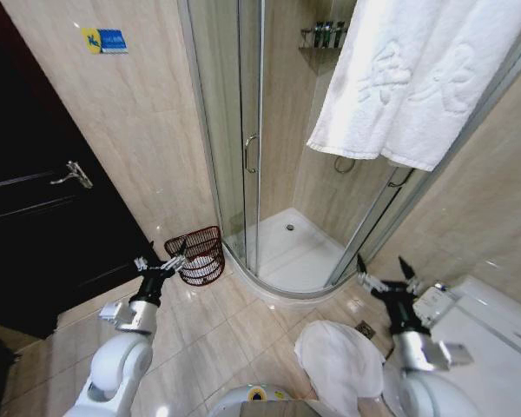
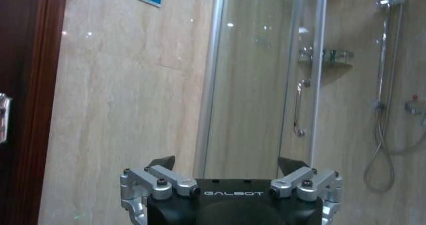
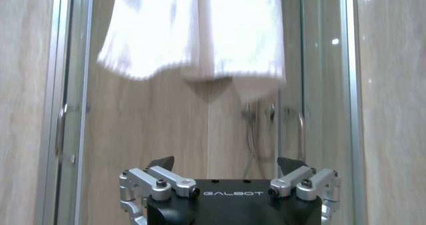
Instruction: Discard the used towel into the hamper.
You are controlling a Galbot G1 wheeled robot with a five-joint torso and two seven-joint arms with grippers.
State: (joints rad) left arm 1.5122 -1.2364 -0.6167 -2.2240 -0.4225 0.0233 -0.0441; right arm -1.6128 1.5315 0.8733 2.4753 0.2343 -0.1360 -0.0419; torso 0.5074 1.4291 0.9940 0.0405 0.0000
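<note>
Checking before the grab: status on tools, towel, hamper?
Left tool open, empty, low near hamper. Right tool open, empty, below hanging towels. Towel crumpled on floor in front of shower enclosure. Hamper on floor by shower door; nothing blocking it.

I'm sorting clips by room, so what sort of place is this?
A bathroom, likely in a hotel: a glass shower enclosure, a white towel hung over its top rail, and a crumpled white towel on the tiled floor.
</note>
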